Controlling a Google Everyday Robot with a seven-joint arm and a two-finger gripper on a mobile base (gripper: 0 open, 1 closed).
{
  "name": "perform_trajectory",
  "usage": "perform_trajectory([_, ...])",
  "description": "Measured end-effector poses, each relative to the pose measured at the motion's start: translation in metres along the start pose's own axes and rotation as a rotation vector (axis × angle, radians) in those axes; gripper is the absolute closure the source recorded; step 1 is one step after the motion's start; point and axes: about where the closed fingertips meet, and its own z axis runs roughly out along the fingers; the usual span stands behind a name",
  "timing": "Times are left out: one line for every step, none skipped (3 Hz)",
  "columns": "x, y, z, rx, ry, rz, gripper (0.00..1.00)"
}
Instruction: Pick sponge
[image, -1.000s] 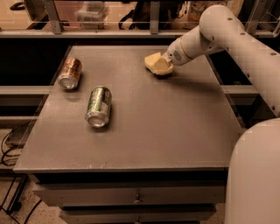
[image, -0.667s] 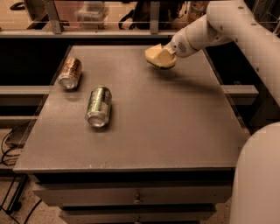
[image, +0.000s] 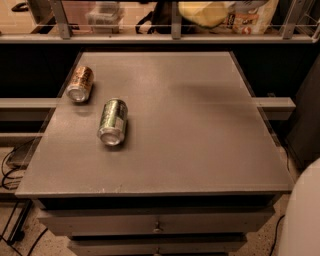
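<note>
The sponge (image: 201, 12) is at the very top edge of the camera view, a pale yellow lump seen above the rail (image: 125, 37) that runs behind the table (image: 200, 130); its upper part is cut off by the edge. It is not on the table top. Just to its right, also at the top edge, is a whitish package behind the rail (image: 234, 14). The gripper is out of the view. Whether the gripper is clamped on the sponge or loose, I cannot tell, and I also cannot tell if the sponge sits inside it or only against it. On the table lie two drink cans on their sides, both in the left half and well apart from the sponge. The green can (image: 113, 121) is nearer to the front, and the orange can (image: 80, 84) is behind it, near the left edge. Under the table top there is a drawer (image: 157, 222) with a small knob. The robot's white body (image: 305, 215) fills the lower right corner.
</note>
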Motion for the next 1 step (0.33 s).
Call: perform_trajectory([-0.0212, -0.0110, -0.0185, 0.036, -0.037, -0.029, 1.00])
